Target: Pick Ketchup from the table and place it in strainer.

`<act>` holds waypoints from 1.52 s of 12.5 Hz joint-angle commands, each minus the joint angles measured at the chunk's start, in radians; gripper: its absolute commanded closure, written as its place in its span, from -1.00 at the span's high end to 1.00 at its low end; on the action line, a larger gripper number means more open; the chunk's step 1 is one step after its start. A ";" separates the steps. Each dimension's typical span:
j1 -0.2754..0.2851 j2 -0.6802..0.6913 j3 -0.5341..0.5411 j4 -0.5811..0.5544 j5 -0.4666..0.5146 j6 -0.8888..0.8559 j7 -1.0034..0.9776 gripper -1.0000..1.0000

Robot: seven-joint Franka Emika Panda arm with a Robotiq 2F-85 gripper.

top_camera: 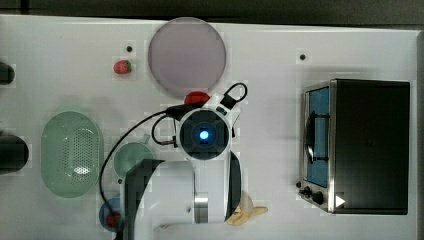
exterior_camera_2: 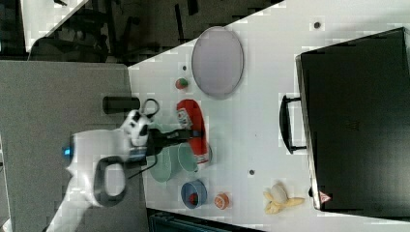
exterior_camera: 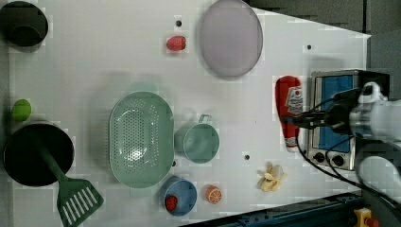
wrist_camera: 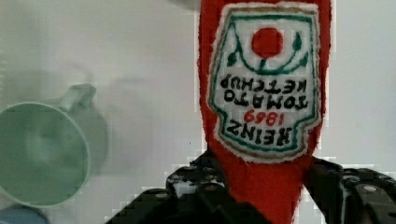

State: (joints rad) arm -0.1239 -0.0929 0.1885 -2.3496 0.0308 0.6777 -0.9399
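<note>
Ketchup (wrist_camera: 264, 93) hangs clamped at its narrow neck between the half-closed fingers of the gripper (wrist_camera: 264, 196), lifted off the table beside the toaster oven (exterior_camera: 331, 118), and I reckon that slim hold could slip before reaching the strainer (exterior_camera: 140, 138).

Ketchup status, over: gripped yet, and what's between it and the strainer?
Gripper shut on Ketchup, fingers at its neck. Strainer empty. Mint cup sits between them; clear it.
</note>
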 commanded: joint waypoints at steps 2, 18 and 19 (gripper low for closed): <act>0.027 -0.053 0.084 0.060 0.009 -0.089 0.076 0.09; 0.097 0.295 0.544 0.082 0.040 0.365 0.925 0.09; 0.109 0.335 0.544 0.082 0.040 0.410 0.951 0.09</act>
State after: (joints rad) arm -0.0280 0.2473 0.7373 -2.2832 0.0737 1.0791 -0.0895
